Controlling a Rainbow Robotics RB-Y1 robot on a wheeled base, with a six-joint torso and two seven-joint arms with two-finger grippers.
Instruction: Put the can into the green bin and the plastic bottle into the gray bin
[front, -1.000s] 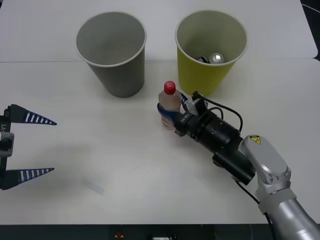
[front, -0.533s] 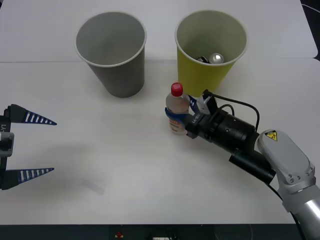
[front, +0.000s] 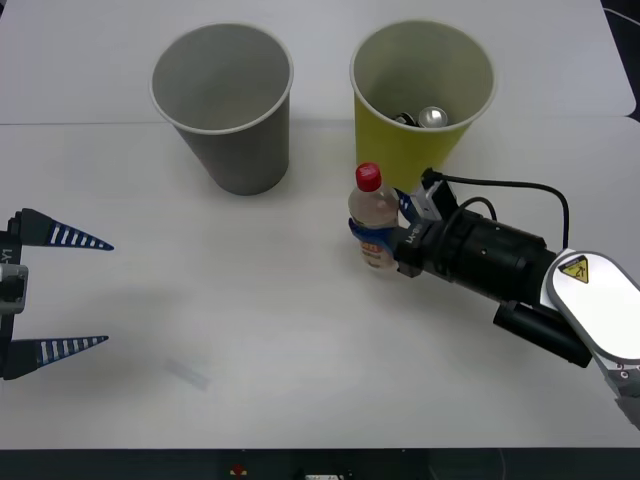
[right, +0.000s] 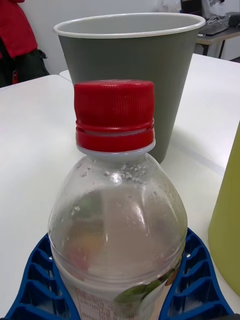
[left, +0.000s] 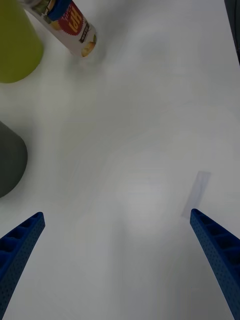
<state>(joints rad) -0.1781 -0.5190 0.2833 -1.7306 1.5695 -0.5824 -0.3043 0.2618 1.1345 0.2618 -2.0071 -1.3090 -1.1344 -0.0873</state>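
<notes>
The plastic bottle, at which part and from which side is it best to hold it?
Grip the plastic bottle around its labelled middle, from the robot's right side, as the right gripper does now. The bottle stands upright, its body is round and wider than the red cap, so the blue fingers probably wrap it securely there.

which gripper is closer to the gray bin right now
Right. The right gripper, shut on the plastic bottle, sits just off the gray bin, beside the green bin. The left gripper waits open at the table's left edge.
</notes>
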